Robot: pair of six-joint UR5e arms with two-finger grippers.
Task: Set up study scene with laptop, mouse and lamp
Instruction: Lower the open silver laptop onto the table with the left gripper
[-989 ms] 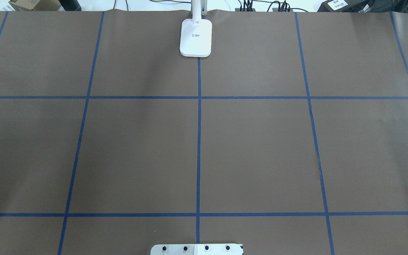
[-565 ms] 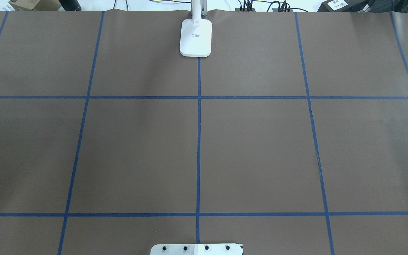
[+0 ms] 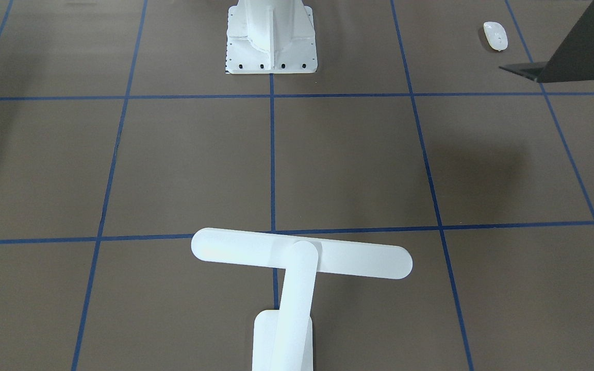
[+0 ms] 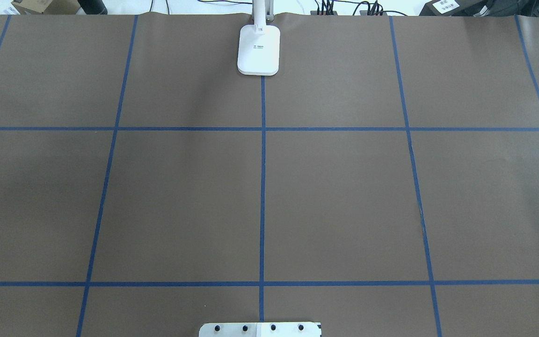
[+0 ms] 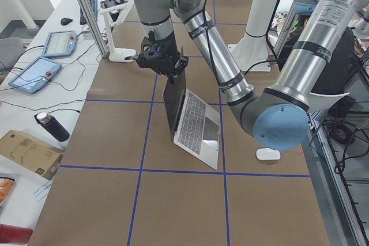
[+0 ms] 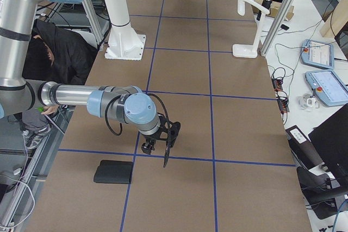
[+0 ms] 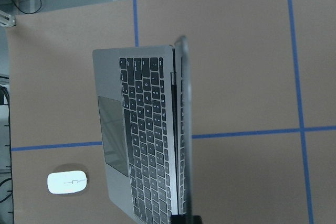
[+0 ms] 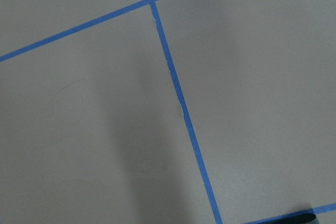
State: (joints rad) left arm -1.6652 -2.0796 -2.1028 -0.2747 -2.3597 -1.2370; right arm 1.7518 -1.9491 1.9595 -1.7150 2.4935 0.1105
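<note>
Alt text: a brown table marked with blue tape lines, seen from several cameras.

The laptop (image 5: 193, 122) sits at the centre of the left side view. It hangs open in the air from my left gripper, with its lid close to upright. My left gripper (image 5: 171, 73) is at the lid's top edge. The fingers pinch the lid. My right gripper (image 6: 167, 150) hangs over bare table in the lower middle of the right side view, near a flat black pad (image 6: 113, 171). I cannot tell how far it is open, and I see nothing in it.

What could go wrong, as I judge it:
- The lid edge is thin and smooth, so my fingers could slip off it and the laptop could fall.
- Nothing holds the base from below. A push on the lid could tip or slide the whole laptop toward the mouse (image 7: 67, 182), which lies near its front edge.
- Pressing the lid past the limit of its hinge could strain it.

In my left wrist view the laptop's long axis runs from the top to the bottom of the frame. The lid shows edge-on at the centre, with the keys to its left. The trackpad edge points to the frame's left.

The lamp (image 3: 297, 257) stands well apart, at the bottom centre of the front view.
</note>
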